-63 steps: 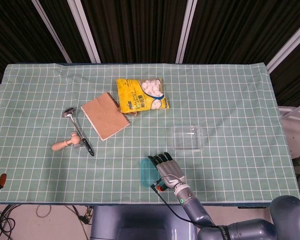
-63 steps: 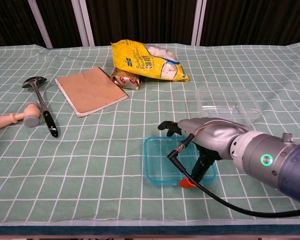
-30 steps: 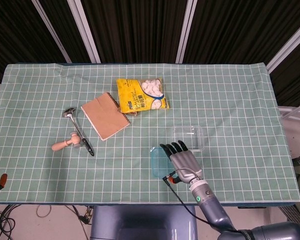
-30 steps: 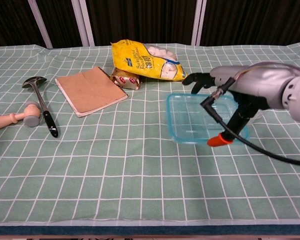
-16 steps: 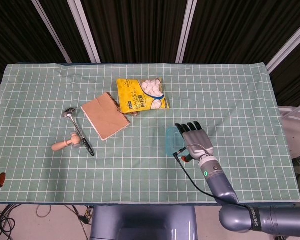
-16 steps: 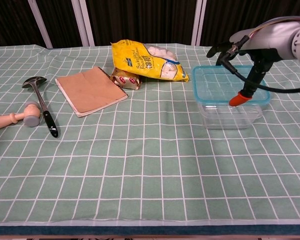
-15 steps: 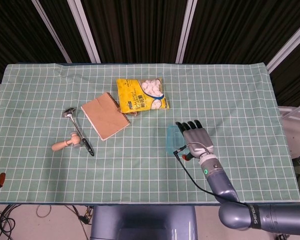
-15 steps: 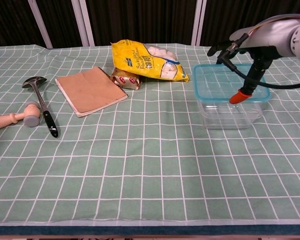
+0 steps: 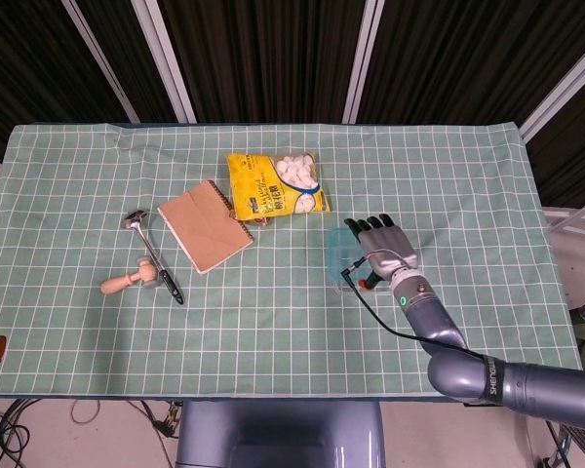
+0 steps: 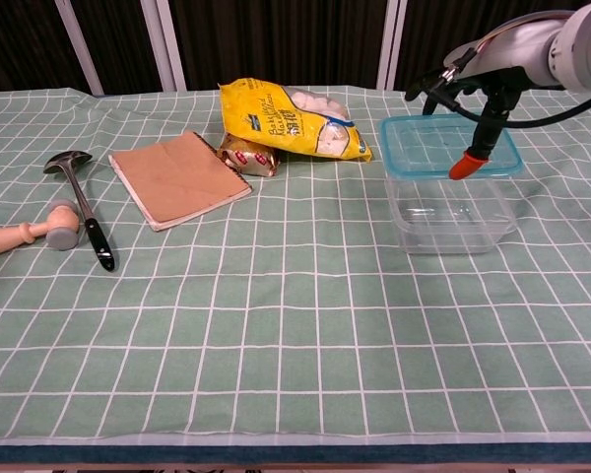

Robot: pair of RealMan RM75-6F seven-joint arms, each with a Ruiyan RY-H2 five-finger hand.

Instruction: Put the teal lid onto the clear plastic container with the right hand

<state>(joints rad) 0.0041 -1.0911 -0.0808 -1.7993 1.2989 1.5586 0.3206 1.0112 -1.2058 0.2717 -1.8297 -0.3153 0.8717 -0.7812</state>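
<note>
Teal lid is held in my right hand, hovering just above the clear container, near the yellow bag. Left hand's barely in view.

a table fills most of the scene, covered by a pale green cloth printed with a white grid, wrinkled along its far edge. behind it hang dark pleated curtains, crossed by slanting white bars. cables lie on the pale floor below the near left edge.
</note>
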